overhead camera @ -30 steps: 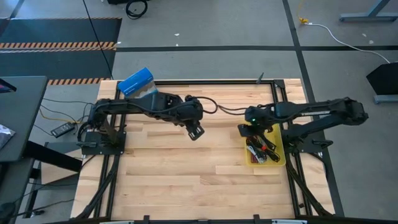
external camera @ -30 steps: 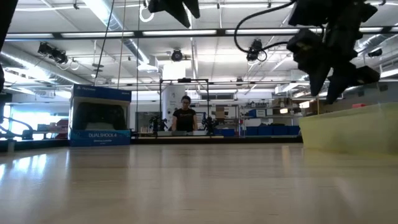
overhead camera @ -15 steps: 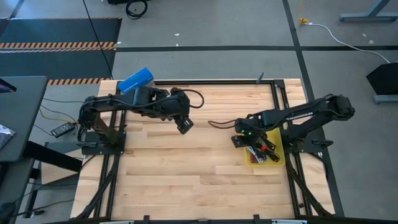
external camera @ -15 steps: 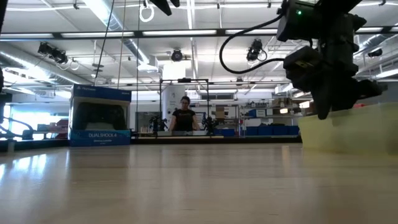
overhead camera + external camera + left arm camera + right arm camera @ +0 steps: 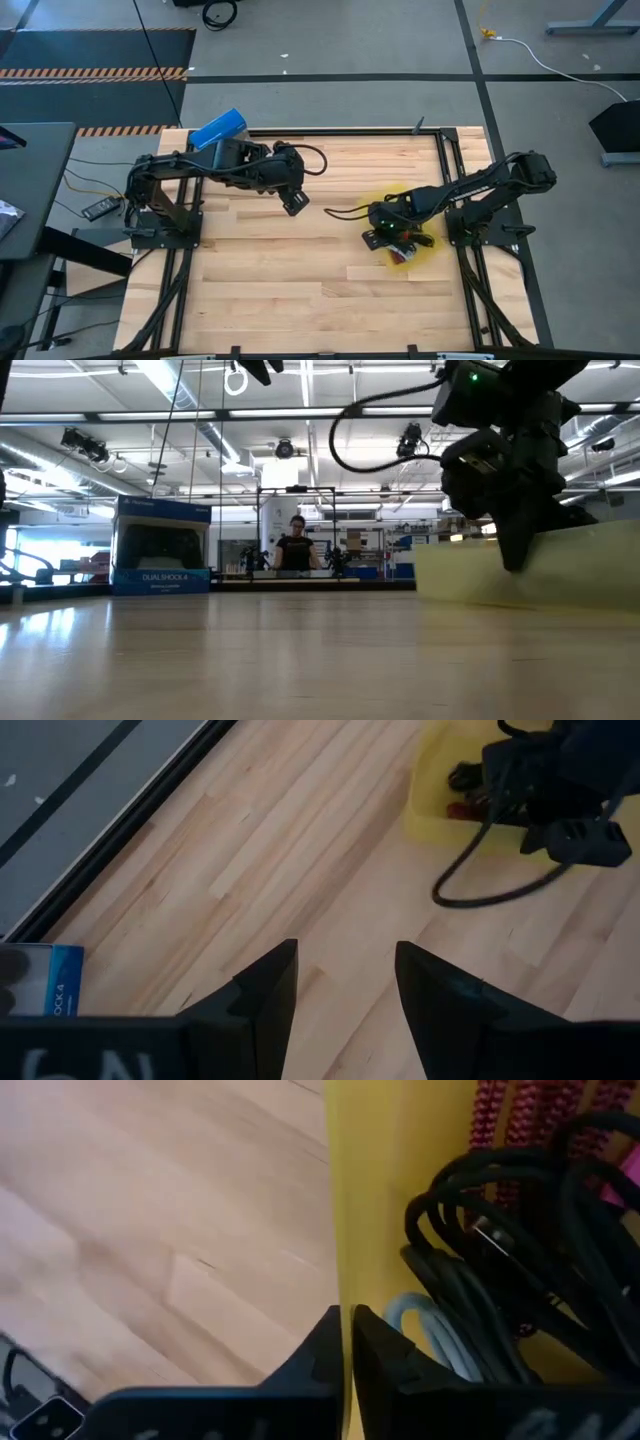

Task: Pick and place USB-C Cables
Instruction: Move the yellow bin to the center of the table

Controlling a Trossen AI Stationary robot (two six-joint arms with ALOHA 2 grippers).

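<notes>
A yellow tray (image 5: 412, 250) stands on the table at mid-right and holds the USB-C cables: a black bundle (image 5: 500, 1250), a maroon braided one (image 5: 520, 1110) and a pale blue-grey one (image 5: 425, 1325). My right gripper (image 5: 378, 236) is shut on the tray's left wall, and the tray shows blurred under it in the high view. In the low view, this gripper (image 5: 515, 558) reaches down at the tray (image 5: 540, 575). My left gripper (image 5: 293, 203) hangs open over bare wood left of centre, nothing between its fingers (image 5: 270, 990). My right gripper pinches the rim of the tray's left wall (image 5: 342, 1285), one finger outside over the wood and one finger (image 5: 385, 1355) inside, beside the cables. The fingers come from above, pointing down. The tray's bottom stays on the table.
A blue rectangular box (image 5: 217, 130) lies at the table's far left corner. The right arm's black hose (image 5: 490, 885) loops over the wood left of the tray. Bare planks stretch across the middle and the near half of the table. A person stands far off in the room (image 5: 297, 545).
My right gripper has come down toward the near left, shut on the tray's left wall and dragged the tray toward the table's left; the tray has slid along the table with the cables in it. My left gripper has drawn back a little toward the table's left.
</notes>
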